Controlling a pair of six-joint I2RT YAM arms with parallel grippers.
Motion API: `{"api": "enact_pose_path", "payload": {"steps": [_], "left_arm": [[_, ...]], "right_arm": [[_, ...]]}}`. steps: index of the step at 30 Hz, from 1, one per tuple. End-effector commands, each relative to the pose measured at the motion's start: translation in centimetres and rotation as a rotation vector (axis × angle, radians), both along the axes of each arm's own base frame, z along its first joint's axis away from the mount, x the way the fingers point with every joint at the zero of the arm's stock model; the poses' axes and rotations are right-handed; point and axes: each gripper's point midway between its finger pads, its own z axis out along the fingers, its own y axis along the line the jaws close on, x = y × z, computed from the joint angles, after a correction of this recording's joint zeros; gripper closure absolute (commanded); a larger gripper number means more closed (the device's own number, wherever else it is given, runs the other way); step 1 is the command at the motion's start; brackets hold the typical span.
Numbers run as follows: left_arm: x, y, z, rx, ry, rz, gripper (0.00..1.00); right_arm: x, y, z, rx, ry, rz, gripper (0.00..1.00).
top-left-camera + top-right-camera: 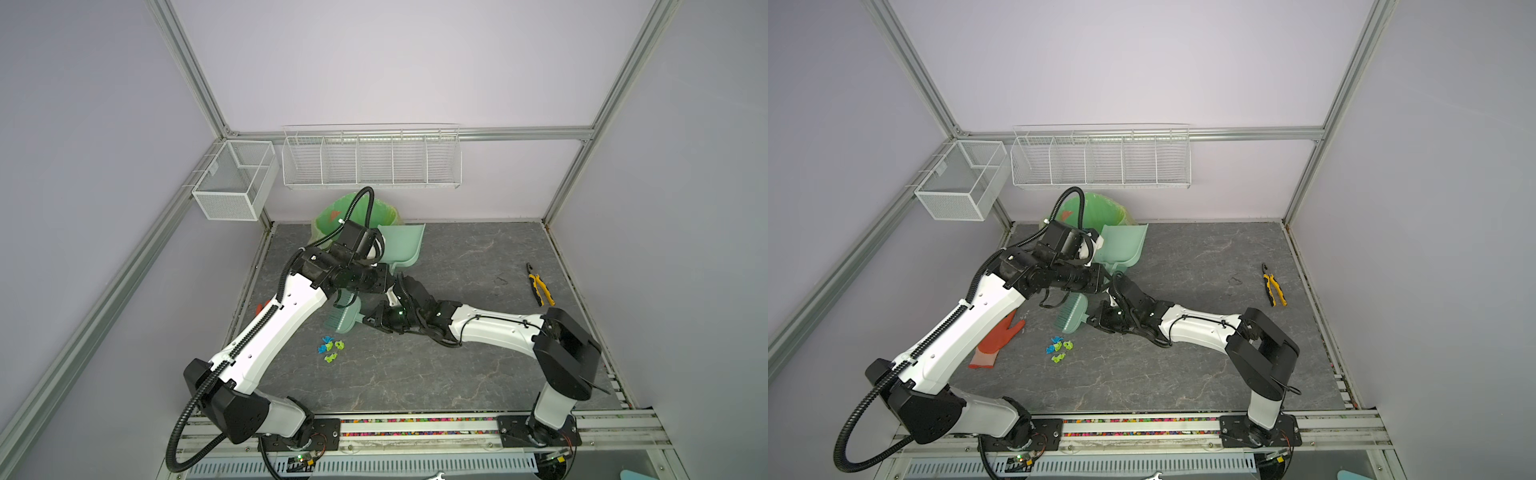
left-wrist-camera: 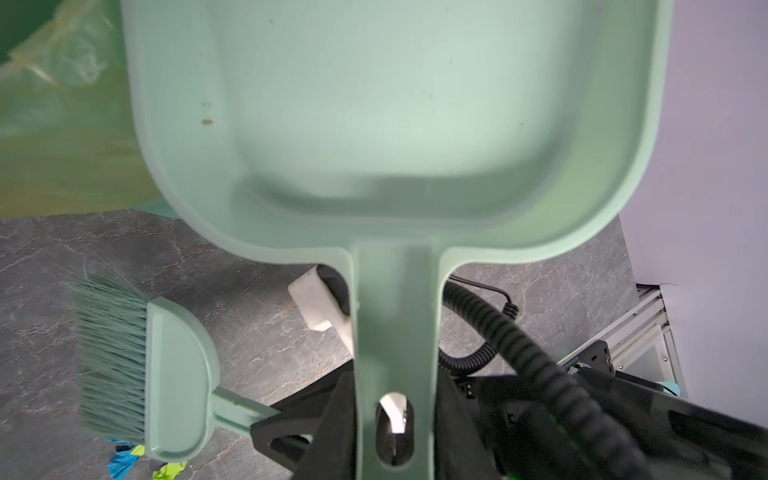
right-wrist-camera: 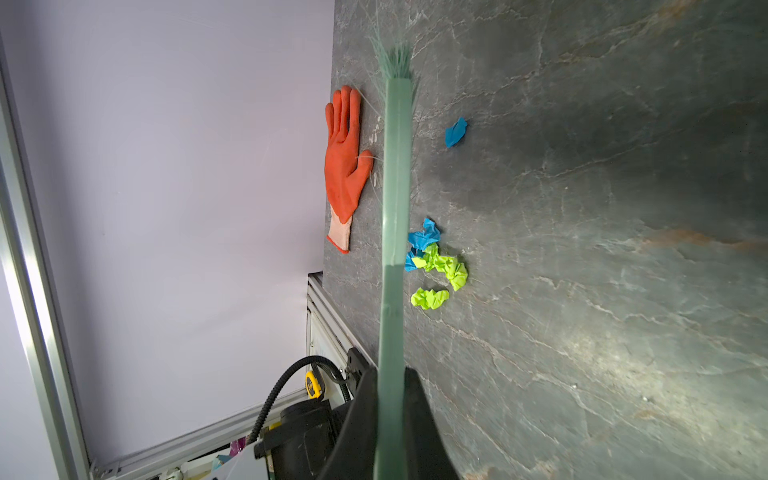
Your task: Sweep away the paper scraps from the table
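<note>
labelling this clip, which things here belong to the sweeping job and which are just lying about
Job: paper scraps, table, brush, dustpan, green-bagged bin.
Lying about: orange glove, pliers, wire rack, mesh basket.

Dark grey, pale-veined table [image 1: 457, 374] is carrying loose items. Paper scraps [image 1: 331, 345], blue and lime green, are lying clustered left of centre, with one blue bit [image 3: 455, 132] lying slightly apart. Orange glove [image 1: 996, 338] is lying flat near the left edge. Yellow-handled pliers [image 1: 539, 284] are lying near the right edge. Green lined bin [image 1: 321, 226] is standing at the far edge.
</note>
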Motion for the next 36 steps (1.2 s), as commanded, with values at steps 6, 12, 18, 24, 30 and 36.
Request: {"api": "enact_pose_path", "payload": {"steps": [6, 12, 18, 24, 30, 36], "left_arm": [[0.4, 1.2, -0.8, 0.090, -0.003, 0.019, 1.00], [0.4, 1.3, -0.9, 0.098, 0.000, 0.021, 1.00], [0.4, 1.2, -0.9, 0.098, 0.000, 0.017, 1.00], [0.6, 1.3, -1.2, 0.109, 0.001, 0.022, 1.00], [0.7, 1.3, -1.3, 0.110, 0.002, 0.027, 1.00], [0.7, 1.3, -1.1, 0.108, 0.002, 0.029, 1.00]], "right_arm": [[1.4, 2.4, 0.9, 0.086, 0.009, -0.081, 0.93], [0.6, 4.8, -0.3, 0.076, 0.072, -0.050, 0.93], [-0.7, 5.0, -2.0, 0.004, 0.109, -0.057, 0.93], [-1.7, 4.0, -3.6, -0.066, 0.123, -0.056, 0.93], [-2.6, 2.8, -5.2, -0.107, 0.161, -0.049, 0.93], [-3.0, 0.8, -5.2, -0.154, 0.159, -0.055, 0.93]]}}
